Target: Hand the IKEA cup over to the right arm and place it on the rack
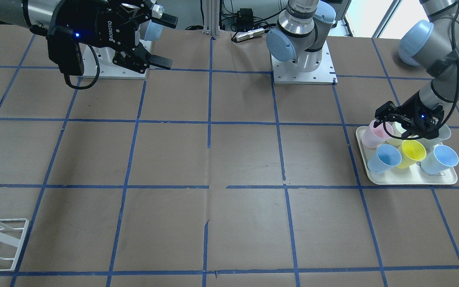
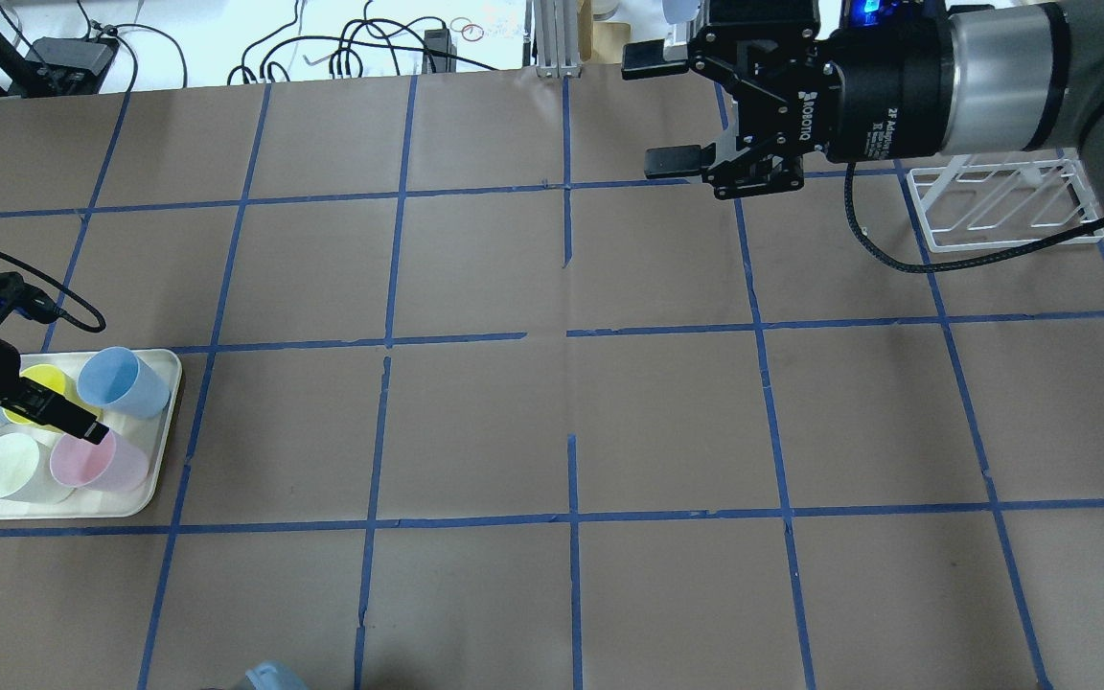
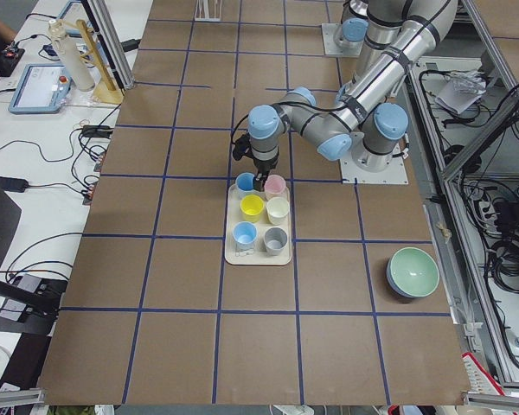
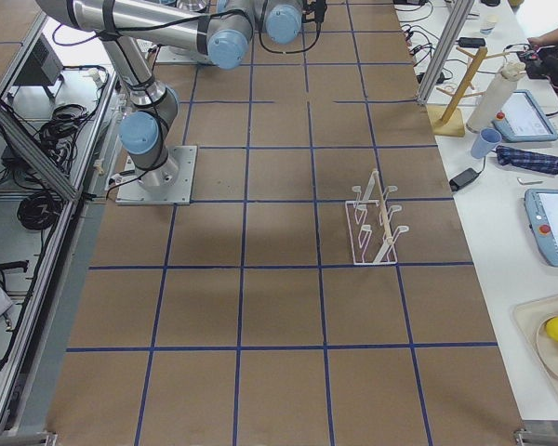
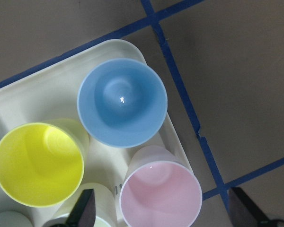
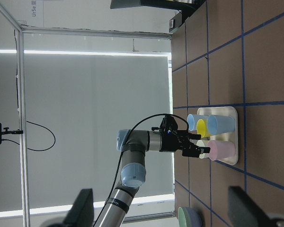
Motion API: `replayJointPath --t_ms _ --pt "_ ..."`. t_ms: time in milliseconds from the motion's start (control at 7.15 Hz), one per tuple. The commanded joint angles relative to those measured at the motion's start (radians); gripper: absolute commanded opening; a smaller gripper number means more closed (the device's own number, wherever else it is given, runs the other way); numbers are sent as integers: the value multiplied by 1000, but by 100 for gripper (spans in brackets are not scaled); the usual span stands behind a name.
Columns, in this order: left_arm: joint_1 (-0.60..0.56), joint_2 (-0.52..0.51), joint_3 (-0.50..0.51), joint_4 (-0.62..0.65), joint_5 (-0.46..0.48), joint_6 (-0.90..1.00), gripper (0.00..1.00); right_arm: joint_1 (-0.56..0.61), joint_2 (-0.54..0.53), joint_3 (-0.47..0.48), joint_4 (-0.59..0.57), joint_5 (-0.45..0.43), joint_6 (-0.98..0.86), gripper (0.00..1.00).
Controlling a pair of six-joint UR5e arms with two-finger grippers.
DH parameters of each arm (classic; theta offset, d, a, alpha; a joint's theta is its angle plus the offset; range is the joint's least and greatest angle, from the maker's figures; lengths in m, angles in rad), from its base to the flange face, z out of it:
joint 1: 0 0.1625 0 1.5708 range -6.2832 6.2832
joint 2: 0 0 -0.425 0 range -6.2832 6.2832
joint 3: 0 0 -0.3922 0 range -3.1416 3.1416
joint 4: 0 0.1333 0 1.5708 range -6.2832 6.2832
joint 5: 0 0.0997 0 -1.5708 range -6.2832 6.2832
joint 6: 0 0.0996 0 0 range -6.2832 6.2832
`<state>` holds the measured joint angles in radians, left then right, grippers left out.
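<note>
The pale pink IKEA cup (image 5: 161, 196) stands upright at a corner of the cream tray (image 5: 38, 99); it also shows in the front view (image 1: 377, 133) and the overhead view (image 2: 102, 462). My left gripper (image 5: 162, 210) is open just above it, with one fingertip on each side of its rim, and holds nothing. My right gripper (image 2: 672, 110) is open and empty, held high over the table's far side. The white wire rack (image 2: 993, 201) stands on the table, partly hidden by the right arm, and shows whole in the right view (image 4: 377, 218).
The tray (image 2: 167, 412) also holds a blue cup (image 5: 122, 101) and a yellow cup (image 5: 38, 163) close beside the pink one, plus a pale yellow, a grey and another blue cup. A green bowl (image 3: 413, 272) sits on the table away from the tray.
</note>
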<state>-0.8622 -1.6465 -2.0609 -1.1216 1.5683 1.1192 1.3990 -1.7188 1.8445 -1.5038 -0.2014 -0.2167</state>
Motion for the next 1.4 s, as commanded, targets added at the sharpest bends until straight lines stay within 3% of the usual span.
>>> replayJointPath --t_ms 0,280,559,699,1119,1259 --pt "15 -21 -1 2 9 -1 90 2 16 34 17 105 -12 100" --pt "19 -32 -2 2 10 -1 89 2 47 62 54 117 -10 100" --pt "19 -36 -2 2 10 -2 76 2 56 61 144 119 3 100" --pt "20 -41 -2 2 10 -2 75 2 44 53 195 114 -6 100" --pt "20 -64 -2 3 30 -4 75 41 33 44 188 123 -109 100" --pt "20 -67 -1 5 50 -4 76 41 35 44 186 210 -115 100"
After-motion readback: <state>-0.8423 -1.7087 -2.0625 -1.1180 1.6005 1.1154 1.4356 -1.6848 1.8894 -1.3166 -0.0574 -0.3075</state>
